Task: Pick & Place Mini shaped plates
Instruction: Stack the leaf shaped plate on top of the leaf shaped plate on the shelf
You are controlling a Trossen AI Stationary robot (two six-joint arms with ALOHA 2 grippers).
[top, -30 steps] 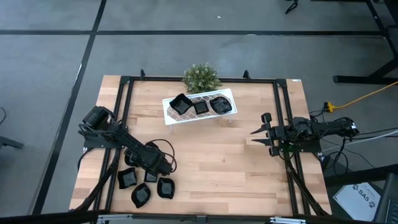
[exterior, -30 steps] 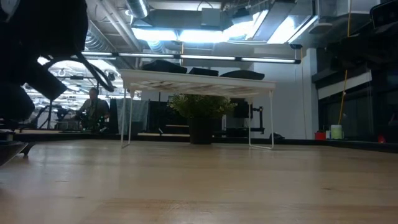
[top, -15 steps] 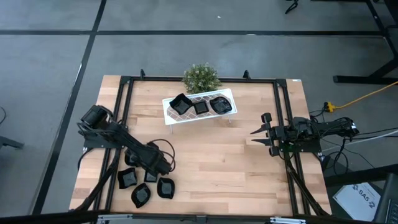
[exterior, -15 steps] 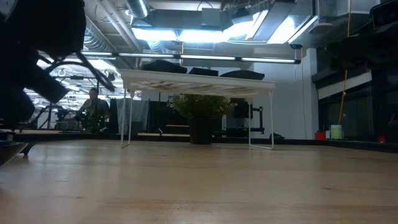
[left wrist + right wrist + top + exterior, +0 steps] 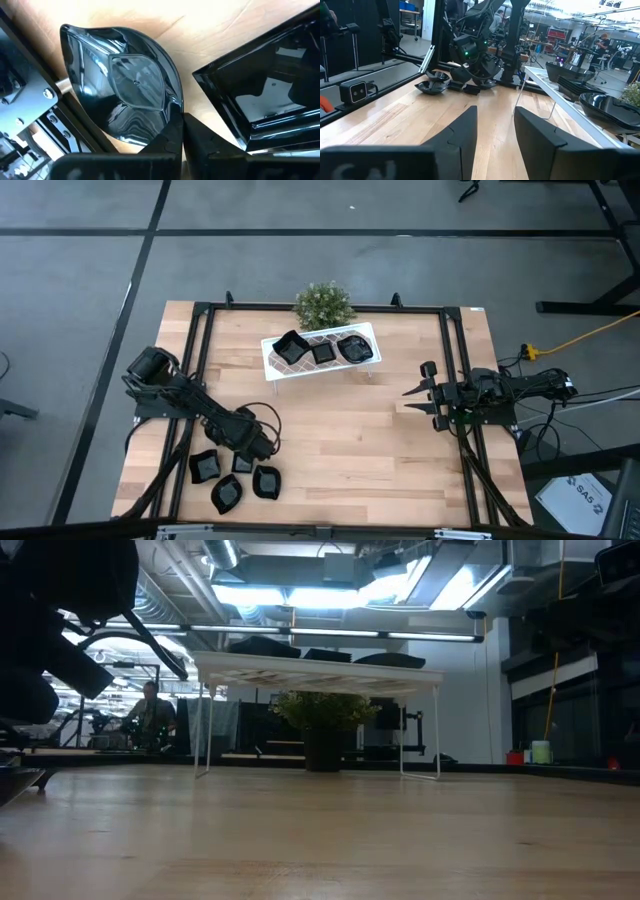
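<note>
White lattice rack (image 5: pixel 372 338) beside green plant (image 5: pixel 323 304) on wooden table (image 5: pixel 350 430).

Both arms are matte black with jointed, boxy links. Black cables loop beside the left end effector (image 5: pixel 262 446). The right end effector (image 5: pixel 412 400) has broad, flat, tapering black fingers (image 5: pixel 457 142).

A leaf-shaped plate (image 5: pixel 125 95) lies directly at the left gripper (image 5: pixel 181 131) tips, a square plate (image 5: pixel 270 90) just beside.
</note>
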